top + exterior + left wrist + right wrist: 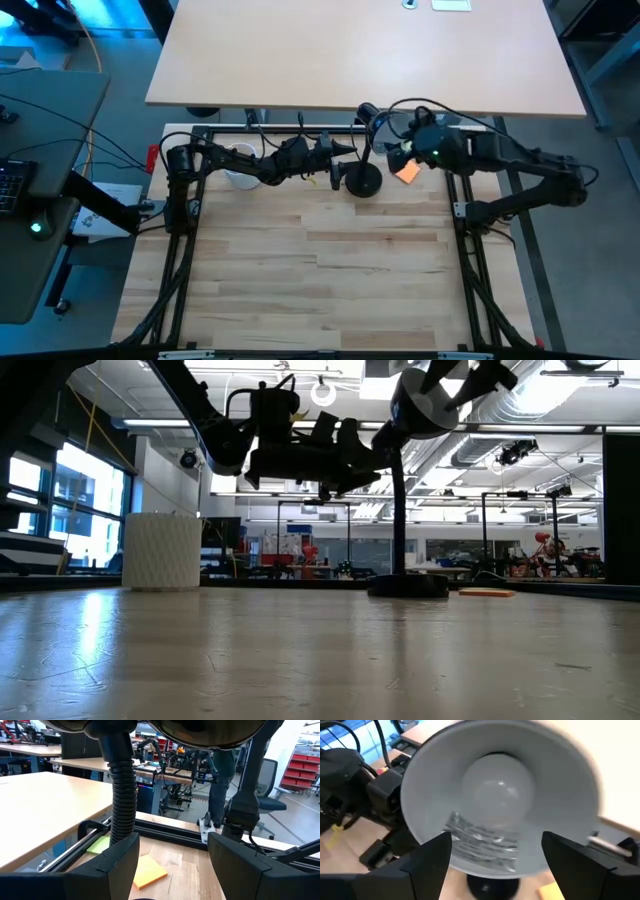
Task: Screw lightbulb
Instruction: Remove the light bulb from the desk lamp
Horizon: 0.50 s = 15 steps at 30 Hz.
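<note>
Setting: a pale wooden table (330, 290) ringed by a black frame, with a second, larger desk (360, 50) just beyond its far edge.

Lamp: a black desk lamp (362, 180) stands near the table's far edge, round base flat on the wood, thin stem rising to a shade that faces the right arm.

Lightbulb: the lightbulb (500, 790) sits inside the lamp's pale shade, its rounded white dome facing out. Its screw base is hidden behind the dome, so how deeply it is seated cannot be told.

Right gripper: the right gripper (495, 855) hovers just in front of the shade's mouth, fingers spread wide apart and holding nothing (only the finger ends show in its own camera). From above it is mostly lost among cables.

Left gripper: the left gripper (172, 855) hangs in the air beside the lamp stem, on the side away from the right arm; its fingers stand apart with nothing between them.

Other items: a white ribbed cup (161, 550) stands on the table's far left, partly covered by the left arm from above. An orange sticky pad (148, 871) lies flat near the lamp base; a green one (98, 845) peeks from behind the stem, largely cut off.

Background: a person's legs (220, 785) and lower shirt show beyond the table; everything above is hidden behind the lamp shade.
</note>
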Motion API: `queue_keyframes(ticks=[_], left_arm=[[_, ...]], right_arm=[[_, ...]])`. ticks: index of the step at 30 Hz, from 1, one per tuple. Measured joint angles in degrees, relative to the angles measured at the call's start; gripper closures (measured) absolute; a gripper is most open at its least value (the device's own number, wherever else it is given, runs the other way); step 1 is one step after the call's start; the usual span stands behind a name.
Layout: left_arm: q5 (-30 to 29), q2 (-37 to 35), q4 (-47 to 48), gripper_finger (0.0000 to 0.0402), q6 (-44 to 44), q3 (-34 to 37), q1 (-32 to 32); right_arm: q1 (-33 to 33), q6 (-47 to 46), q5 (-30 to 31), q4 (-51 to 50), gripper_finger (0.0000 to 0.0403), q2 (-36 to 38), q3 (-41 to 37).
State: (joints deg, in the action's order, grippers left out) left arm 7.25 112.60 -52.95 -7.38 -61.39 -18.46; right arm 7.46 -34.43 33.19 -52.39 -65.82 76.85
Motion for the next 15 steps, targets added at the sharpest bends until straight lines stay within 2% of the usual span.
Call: queue_keyframes(ticks=[2, 7, 15], left_arm=[[0.01, 0.00, -0.01, 0.0173, 0.03, 0.00, 0.00], [0.01, 0.00, 0.07, 0.0173, 0.03, 0.00, 0.00], [0.04, 0.00, 0.31, 0.0173, 0.05, 0.00, 0.00]], right_arm=[[0.80, -0.70, -0.29, 0.18, 0.0096, -1.39, -0.12], [1.34, -0.96, 3.69, 2.65, 0.0096, -4.54, -0.19], [3.93, 4.41, 3.39, 8.16, 0.0096, -7.84, -0.21]])
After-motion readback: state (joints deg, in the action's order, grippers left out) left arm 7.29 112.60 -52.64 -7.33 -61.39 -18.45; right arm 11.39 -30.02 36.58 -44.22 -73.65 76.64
